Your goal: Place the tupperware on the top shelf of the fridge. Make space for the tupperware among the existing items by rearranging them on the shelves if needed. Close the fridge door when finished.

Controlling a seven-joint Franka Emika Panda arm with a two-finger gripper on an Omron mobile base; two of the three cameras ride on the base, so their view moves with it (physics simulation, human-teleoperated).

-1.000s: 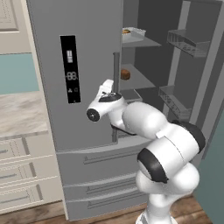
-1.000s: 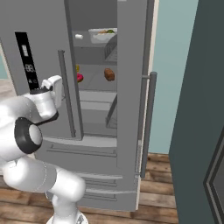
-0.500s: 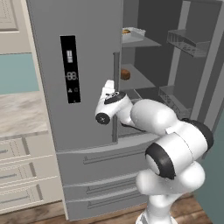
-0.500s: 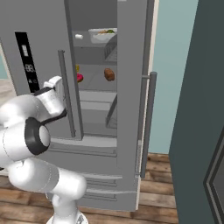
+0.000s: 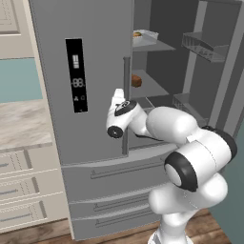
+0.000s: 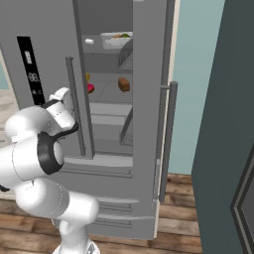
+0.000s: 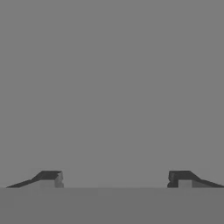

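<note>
The fridge has its left door shut and its right door swung open. The tupperware lies on the top shelf, with a small white block beside it. One shelf lower sit a brown loaf chunk, a red doughnut and a yellow cheese wedge. My gripper is open and holds nothing. It hangs close to the shut left door, next to that door's bar handle, and faces plain grey.
The open right door stands edge-on with its bar handle, and wire-fronted baskets line its inner side. Three drawer fronts lie below the doors. A counter with drawers stands at the left, a dark panel at the right.
The hand has shifted slightly right toward the left door's handle, and the elbow has swung up and to the right. The jaws stay equally wide. Nothing in the fridge moved.
</note>
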